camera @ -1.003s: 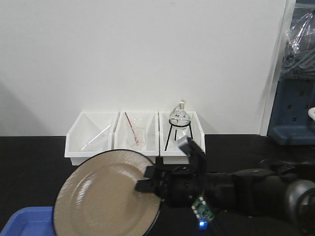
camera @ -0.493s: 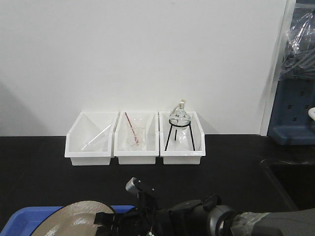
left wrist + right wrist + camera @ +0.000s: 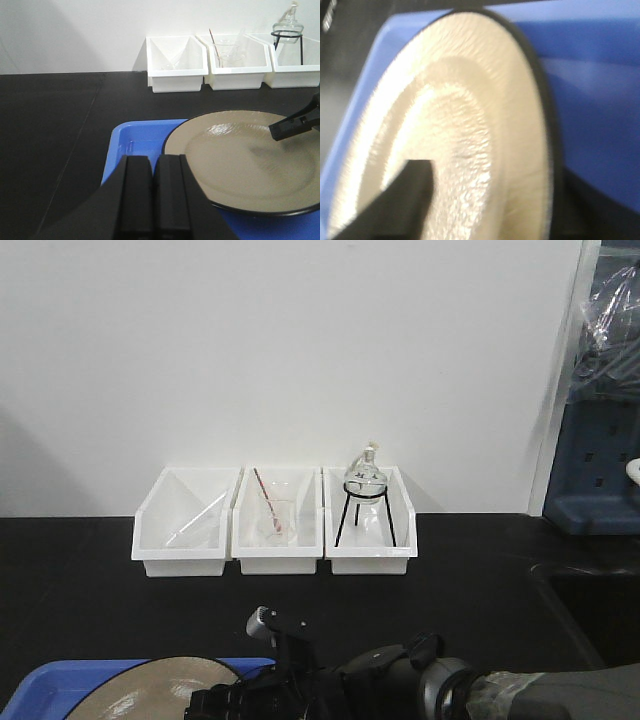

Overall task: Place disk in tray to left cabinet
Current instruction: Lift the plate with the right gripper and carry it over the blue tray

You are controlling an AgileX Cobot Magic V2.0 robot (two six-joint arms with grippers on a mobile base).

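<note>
The tan disk (image 3: 250,160) with its black rim lies low in the blue tray (image 3: 137,140), its right side slightly raised. It also shows in the front view (image 3: 160,690) over the tray (image 3: 50,690). My right gripper (image 3: 490,170) is open at the disk's rim (image 3: 470,100), with one finger over its upper face and the other under the edge. One of its fingers (image 3: 295,125) shows over the disk's right side. My left gripper (image 3: 153,165) is shut and empty, just in front of the tray's near left edge. The left cabinet is out of view.
Three white bins stand in a row against the back wall: an empty-looking one (image 3: 185,520), one with a beaker and a red rod (image 3: 275,520), and one with a flask on a black tripod (image 3: 366,510). A blue-grey unit (image 3: 600,460) stands at the right.
My right arm has brought the disk down from tilted upright above the table into the blue tray. In the last half second it shifted only slightly.
</note>
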